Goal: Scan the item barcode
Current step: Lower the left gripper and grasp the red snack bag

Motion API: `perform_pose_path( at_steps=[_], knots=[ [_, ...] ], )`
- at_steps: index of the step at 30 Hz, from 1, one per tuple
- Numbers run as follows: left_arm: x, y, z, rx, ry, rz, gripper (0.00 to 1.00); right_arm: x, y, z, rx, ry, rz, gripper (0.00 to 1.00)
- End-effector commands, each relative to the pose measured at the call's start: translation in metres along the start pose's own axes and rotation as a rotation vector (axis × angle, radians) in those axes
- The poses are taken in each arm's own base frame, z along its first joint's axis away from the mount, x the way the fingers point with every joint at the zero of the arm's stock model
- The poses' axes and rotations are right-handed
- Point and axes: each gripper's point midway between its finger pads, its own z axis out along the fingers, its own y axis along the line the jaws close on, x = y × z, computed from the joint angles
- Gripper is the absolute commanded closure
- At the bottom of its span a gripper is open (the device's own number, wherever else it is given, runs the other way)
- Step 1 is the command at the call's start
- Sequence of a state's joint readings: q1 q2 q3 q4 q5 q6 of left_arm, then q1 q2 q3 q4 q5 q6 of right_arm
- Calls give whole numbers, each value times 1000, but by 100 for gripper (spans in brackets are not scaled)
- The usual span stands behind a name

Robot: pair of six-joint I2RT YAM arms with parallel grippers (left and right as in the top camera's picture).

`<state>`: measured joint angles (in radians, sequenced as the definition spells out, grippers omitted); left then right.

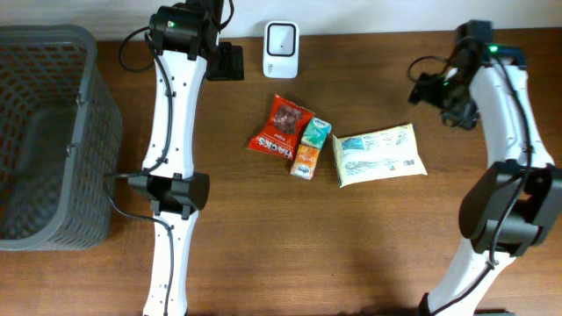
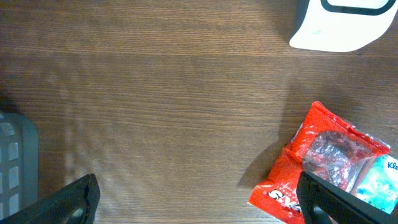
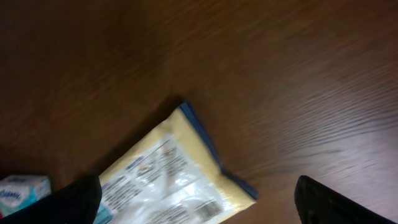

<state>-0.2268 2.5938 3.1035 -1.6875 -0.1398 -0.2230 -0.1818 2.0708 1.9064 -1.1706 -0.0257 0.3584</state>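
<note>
Several items lie mid-table: a red snack bag (image 1: 281,127), a teal-and-orange tissue pack (image 1: 316,132) and a yellow-and-white pouch (image 1: 378,155) with its printed side up. The white scanner (image 1: 281,39) stands at the back edge. My left gripper (image 1: 230,61) hovers open just left of the scanner; in its wrist view its fingers straddle bare wood, with the red bag (image 2: 323,165) by the right finger and the scanner (image 2: 345,25) at top right. My right gripper (image 3: 199,208) is open above the pouch (image 3: 168,180), holding nothing.
A large grey mesh basket (image 1: 44,132) fills the table's left side. Its corner (image 2: 15,168) shows in the left wrist view. The tissue pack (image 3: 18,190) peeks in at the lower left of the right wrist view. Bare wood lies in front of the items.
</note>
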Motion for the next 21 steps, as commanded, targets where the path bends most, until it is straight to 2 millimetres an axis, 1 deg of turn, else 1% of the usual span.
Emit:
perform_pose_path(
  at_steps=[1, 4, 19, 21],
  knots=[
    [-4, 4, -13, -8, -31, 13, 1, -10, -22, -5, 22, -17, 24, 1],
    [-4, 4, -13, -8, -31, 13, 1, -13, -31, -6, 26, -22, 46, 1],
    [-4, 4, -13, -7, -31, 10, 1, -14, -32, -6, 25, -23, 47, 1],
    [-4, 0, -13, 15, -30, 9, 1, -14, -32, -6, 25, -23, 47, 1]
  ],
)
